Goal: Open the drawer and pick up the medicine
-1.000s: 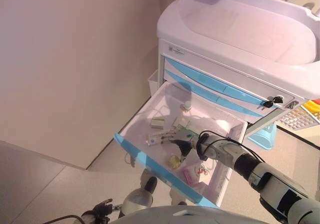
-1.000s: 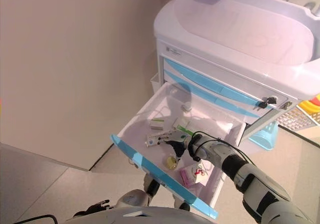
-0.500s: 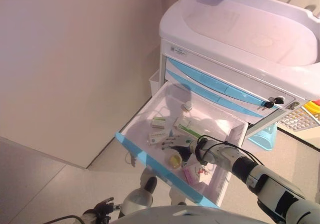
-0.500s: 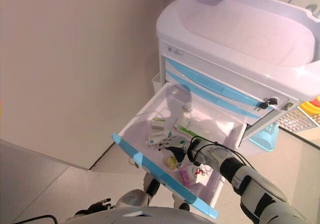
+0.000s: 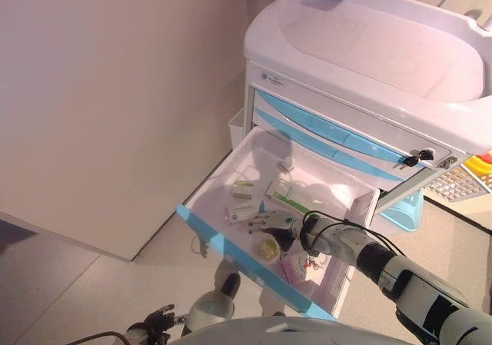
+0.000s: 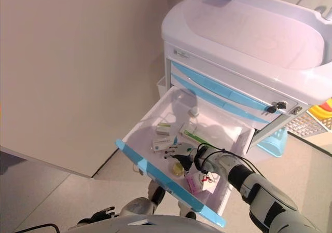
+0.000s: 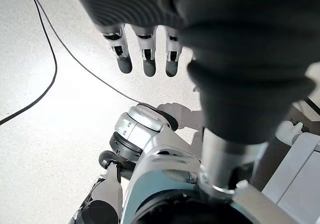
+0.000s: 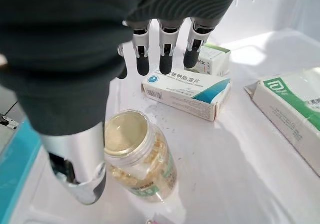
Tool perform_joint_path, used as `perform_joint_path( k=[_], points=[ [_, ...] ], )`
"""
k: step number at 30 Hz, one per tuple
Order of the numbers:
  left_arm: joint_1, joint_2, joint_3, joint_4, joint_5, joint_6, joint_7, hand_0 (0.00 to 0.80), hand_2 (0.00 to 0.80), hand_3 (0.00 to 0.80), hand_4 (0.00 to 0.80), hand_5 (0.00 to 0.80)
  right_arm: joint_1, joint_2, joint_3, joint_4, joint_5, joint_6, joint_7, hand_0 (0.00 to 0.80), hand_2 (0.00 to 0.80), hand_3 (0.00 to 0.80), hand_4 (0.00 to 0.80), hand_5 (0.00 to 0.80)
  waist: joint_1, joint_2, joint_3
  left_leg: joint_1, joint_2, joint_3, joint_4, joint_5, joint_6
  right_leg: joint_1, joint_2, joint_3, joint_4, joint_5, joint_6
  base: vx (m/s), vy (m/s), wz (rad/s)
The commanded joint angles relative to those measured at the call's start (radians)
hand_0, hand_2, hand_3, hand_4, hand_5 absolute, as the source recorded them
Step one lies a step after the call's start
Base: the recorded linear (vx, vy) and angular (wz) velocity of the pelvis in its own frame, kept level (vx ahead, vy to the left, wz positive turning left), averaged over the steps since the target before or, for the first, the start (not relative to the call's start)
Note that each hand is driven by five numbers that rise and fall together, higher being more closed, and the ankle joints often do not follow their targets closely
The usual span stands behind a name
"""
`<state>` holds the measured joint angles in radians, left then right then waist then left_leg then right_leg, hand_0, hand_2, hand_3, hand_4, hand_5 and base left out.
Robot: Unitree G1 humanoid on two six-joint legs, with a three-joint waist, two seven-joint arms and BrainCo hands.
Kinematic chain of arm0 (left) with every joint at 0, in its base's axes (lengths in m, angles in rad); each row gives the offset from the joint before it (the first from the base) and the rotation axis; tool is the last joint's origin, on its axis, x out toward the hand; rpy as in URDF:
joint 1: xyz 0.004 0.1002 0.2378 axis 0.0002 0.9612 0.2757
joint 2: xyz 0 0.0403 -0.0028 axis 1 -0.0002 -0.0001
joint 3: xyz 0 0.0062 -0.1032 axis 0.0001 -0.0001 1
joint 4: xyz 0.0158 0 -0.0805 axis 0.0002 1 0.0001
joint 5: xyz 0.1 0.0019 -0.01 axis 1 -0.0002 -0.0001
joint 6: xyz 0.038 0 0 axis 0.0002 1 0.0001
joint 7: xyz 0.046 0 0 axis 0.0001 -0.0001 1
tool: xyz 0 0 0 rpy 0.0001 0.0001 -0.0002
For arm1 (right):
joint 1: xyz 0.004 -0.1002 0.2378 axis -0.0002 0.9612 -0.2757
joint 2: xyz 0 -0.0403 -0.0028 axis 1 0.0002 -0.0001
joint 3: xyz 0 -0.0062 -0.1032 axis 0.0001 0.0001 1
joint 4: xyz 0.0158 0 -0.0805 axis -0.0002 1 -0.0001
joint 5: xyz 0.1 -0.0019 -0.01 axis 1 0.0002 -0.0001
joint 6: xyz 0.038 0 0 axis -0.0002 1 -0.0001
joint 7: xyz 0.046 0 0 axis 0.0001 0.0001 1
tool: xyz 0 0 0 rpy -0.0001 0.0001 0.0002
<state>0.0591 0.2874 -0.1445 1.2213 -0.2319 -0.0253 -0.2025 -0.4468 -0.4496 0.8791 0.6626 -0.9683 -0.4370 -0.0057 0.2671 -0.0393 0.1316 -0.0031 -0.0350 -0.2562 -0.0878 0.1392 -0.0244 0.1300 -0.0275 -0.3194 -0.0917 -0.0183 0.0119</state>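
The cart's lower drawer (image 5: 223, 249), white with a blue front, stands pulled open. Inside lie a small jar of yellow pills (image 8: 140, 156), a white-and-blue medicine box (image 8: 186, 92), a green-and-white box (image 8: 295, 109), a small box (image 8: 212, 58) and a pink packet (image 5: 294, 270). My right hand (image 5: 278, 223) is open inside the drawer. Its fingers (image 8: 166, 49) reach straight over the white-and-blue box, and its thumb stands beside the jar (image 5: 268, 247). It holds nothing. My left hand (image 7: 145, 54) hangs open and empty low over the floor.
The white cart (image 5: 369, 45) has two closed blue-fronted drawers (image 5: 323, 130) above the open one, and a key in a lock (image 5: 419, 157). A wall (image 5: 115, 91) is at the left. A light blue basket (image 5: 407, 207) stands on the floor at the right.
My right hand has sunk a little deeper into the drawer toward the jar, its fingers now stretched over the white-and-blue box. The view has shifted slightly.
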Motion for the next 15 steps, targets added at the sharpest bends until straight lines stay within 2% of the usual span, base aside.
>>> perform_joint_path(
  k=[1,15],
  points=[
    [-0.036,-0.013,-0.046,0.046,0.041,-0.023,0.004,0.0,0.0,0.0,0.0,0.0,0.001,0.015,0.036,-0.024,-0.021,0.002,-0.053,0.0,0.0,0.0,0.0,0.0,0.003,-0.02,-0.005,0.007,-0.03,-0.005,0.029,-0.093,0.004,-0.033,-0.043,0.01,0.074,-0.005,0.032,0.0,0.0,0.0],
    [-0.035,-0.017,-0.056,0.041,0.038,-0.024,0.005,0.0,0.0,0.0,0.0,0.0,0.025,0.028,0.038,0.0,-0.055,0.042,-0.086,0.0,0.0,0.0,0.0,0.0,0.0,-0.012,0.0,0.006,-0.031,-0.009,0.028,-0.092,0.006,-0.034,-0.043,0.011,0.073,-0.003,0.032,0.0,0.0,0.0]
  ],
)
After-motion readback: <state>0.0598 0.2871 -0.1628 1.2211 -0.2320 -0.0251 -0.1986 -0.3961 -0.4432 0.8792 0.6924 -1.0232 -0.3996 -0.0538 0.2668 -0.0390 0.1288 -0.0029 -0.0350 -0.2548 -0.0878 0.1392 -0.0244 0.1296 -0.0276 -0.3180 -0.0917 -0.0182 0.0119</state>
